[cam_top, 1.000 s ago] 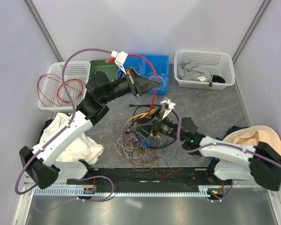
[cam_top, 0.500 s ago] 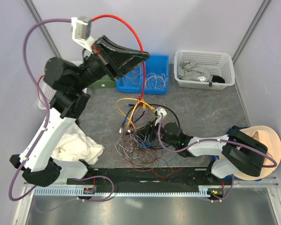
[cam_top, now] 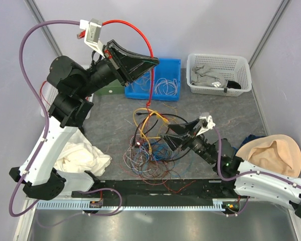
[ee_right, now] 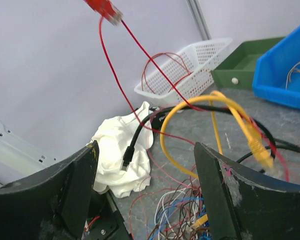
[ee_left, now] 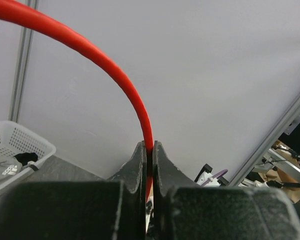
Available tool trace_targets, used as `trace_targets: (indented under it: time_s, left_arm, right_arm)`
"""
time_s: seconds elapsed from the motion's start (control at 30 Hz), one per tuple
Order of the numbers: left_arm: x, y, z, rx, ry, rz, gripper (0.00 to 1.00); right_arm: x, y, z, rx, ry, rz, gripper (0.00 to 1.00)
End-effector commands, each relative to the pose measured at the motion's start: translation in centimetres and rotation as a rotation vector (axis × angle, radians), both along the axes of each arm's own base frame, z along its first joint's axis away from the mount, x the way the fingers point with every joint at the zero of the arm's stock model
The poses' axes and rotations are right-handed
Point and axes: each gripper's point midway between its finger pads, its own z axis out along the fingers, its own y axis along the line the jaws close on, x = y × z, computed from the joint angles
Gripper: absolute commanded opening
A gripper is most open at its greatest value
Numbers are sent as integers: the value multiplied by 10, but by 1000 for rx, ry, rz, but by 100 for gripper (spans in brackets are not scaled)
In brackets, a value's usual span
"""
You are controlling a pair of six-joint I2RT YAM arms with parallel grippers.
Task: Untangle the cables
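Where left gripper (ee_left: 149, 148) pinches, smooth red cable (ee_left: 115, 75) arcs, thin wires (cam_top: 149, 153) knotted.

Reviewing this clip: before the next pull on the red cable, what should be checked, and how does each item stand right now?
1. Left claw shut on the red cable: ok.
2. Right claw open, nothing between its fingers: ok.
3. Red cable free of the tangle: not ok; it drops from the raised claw straight into it.
4. Yellow cable clear of other strands: not ok; a thin red wire crosses its loop.
5. Red cable clear of the blue bin: cannot tell; it hangs in front of the bin in the top view.
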Motion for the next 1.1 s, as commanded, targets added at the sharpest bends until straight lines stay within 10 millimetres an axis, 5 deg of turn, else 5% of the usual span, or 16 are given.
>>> trace_targets:
  time_s: [0.0, 0.37, 0.57, 0.63, 0.73, 0.77, 0.83, 1.0, 1.07]
  left_arm:
    - [3, 1, 2, -12, -24, 16, 2]
    - [6, -6, -4, -12, -3, -11, 2]
    - [10, -10, -15, 8, 10, -13, 2]
    - [10, -10, -16, 7, 11, -13, 2]
    - [10, -9, -17, 10, 10, -14, 2]
    - [10, -8, -17, 10, 7, -6, 2]
    - [12, -6, -18, 16, -3, 18, 2]
    - [29, -3, -33, 51, 13, 106, 2]
    - [39, -3, -43, 66, 32, 142, 2]
  right_arm:
    - [6, -2, 21, -23, -73, -41, 85]
    - [33, 53, 68, 5, -150, -21, 84]
    - [47, 70, 74, -4, -152, -44, 82]
    - [58, 76, 62, -63, -137, -71, 79]
    - [69, 79, 60, -105, -121, -116, 42]
    - [69, 77, 65, -98, -125, -120, 19]
    - [63, 69, 79, -64, -139, -119, 5]
    - [49, 56, 120, -46, -146, -89, 0]
    - [40, 49, 151, -14, -170, -67, 0]
